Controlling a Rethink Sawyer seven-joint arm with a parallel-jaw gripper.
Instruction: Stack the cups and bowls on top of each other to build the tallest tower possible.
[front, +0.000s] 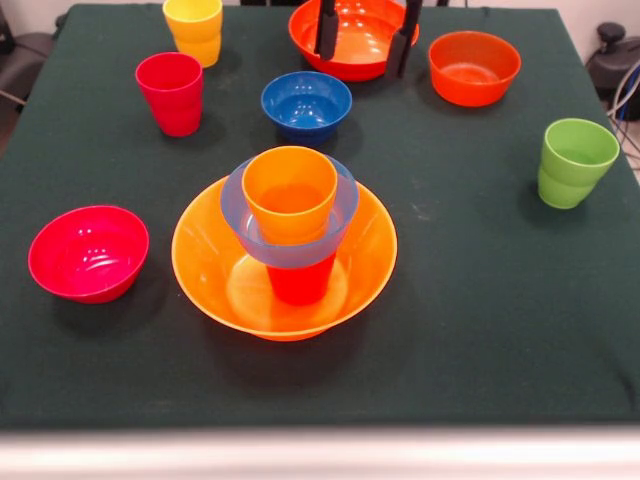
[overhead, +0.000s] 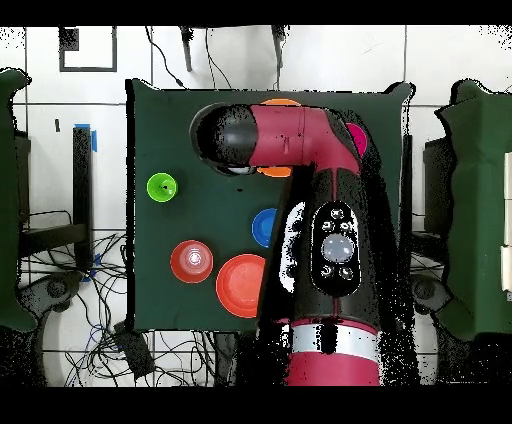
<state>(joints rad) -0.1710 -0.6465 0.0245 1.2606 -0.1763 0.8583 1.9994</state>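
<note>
Tower (front: 290, 235): wide glossy orange plastic bowl (front: 215, 262) as base for stability, red-orange cup (front: 300, 282), light blue bowl (front: 238, 205), orange cup (front: 289, 192) on top, mid-bench (front: 480, 330). Tool (front: 364, 50) spread, high above the table.

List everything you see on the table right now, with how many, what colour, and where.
Tower: one; large orange plastic bowl, red-orange cup, light blue bowl, orange cup on top; table centre.
Loose plastic cups: three; yellow far left, crimson left, green right.
Loose plastic bowls: four; magenta near left, dark blue behind the tower, large red-orange far centre, orange-red far right.
Dark green tablecloth: one.
Hand: one, black, open, high above the table.
</note>
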